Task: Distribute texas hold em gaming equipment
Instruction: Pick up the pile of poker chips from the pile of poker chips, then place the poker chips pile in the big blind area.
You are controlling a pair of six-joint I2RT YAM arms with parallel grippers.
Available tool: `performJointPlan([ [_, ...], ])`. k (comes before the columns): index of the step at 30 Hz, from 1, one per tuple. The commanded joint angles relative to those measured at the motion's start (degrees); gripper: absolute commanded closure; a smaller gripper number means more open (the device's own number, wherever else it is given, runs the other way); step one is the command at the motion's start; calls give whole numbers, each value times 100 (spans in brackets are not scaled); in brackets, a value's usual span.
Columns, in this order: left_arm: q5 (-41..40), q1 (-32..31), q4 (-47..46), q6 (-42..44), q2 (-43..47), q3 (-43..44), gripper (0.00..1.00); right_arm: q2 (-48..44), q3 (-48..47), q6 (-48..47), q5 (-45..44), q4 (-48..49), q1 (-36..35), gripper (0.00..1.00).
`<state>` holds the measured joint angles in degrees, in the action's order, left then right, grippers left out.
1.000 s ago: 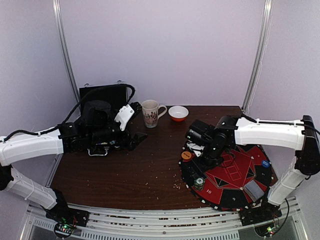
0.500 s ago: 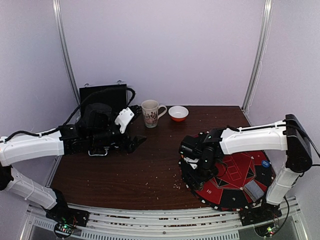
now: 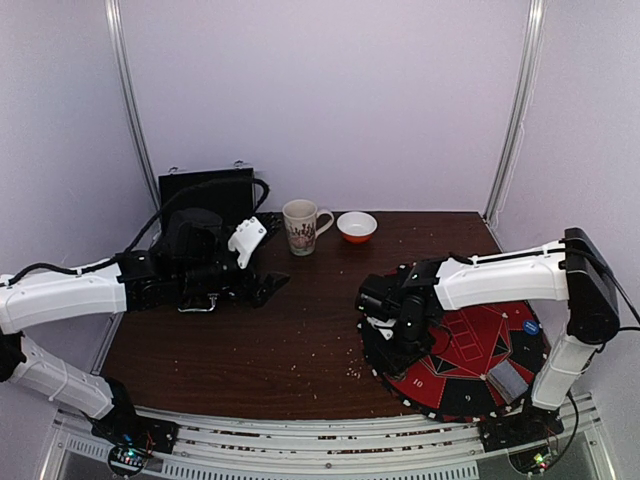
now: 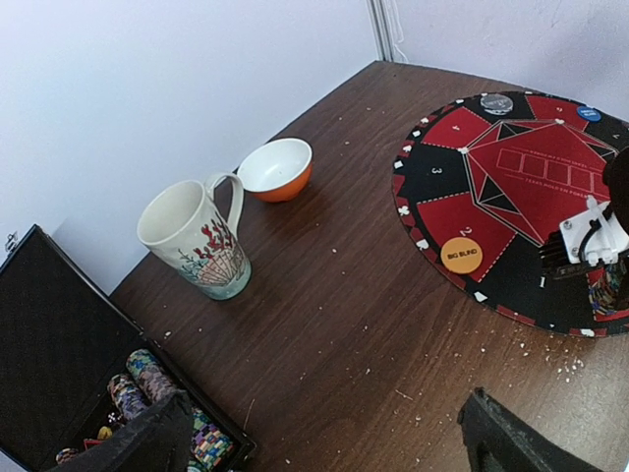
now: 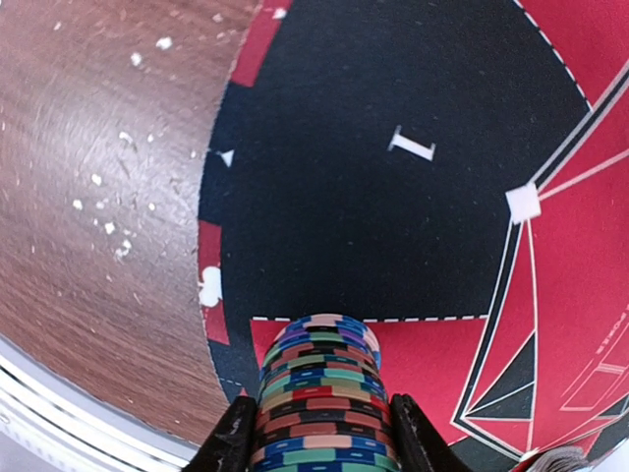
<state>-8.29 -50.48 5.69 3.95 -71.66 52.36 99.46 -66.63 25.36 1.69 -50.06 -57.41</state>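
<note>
Partly cropped chip stack (image 5: pixel 319 379), right gripper (image 5: pixel 322 418) clamping it

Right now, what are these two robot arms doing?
The right gripper has its jaws against both sides of a stack of poker chips at the edge of the round poker mat. The left gripper hangs open above the table, beside an open black case holding more chips.

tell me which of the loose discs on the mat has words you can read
The orange disc, printed BIG BLIND, alone by wedge 2 of the mat. The blue disc and the dark disc, at the opposite rim, show no legible print.
</note>
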Motion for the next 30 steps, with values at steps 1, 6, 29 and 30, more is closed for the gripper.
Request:
performJointPlan([
  [1,-117,-28,-148,97,164,-41,2,-1,-175,-31,-124,-334,-20,79],
  [6,-166,-32,-156,132,214,-73,2,-92,-424,-27,-178,-528,-16,100],
  [29,-389,-37,-52,66,548,-262,2,1753,-2789,-1306,-627,-444,1967,100],
  [30,-405,-33,-51,61,566,-280,2,1893,-2942,-1343,-654,-434,2009,100],
])
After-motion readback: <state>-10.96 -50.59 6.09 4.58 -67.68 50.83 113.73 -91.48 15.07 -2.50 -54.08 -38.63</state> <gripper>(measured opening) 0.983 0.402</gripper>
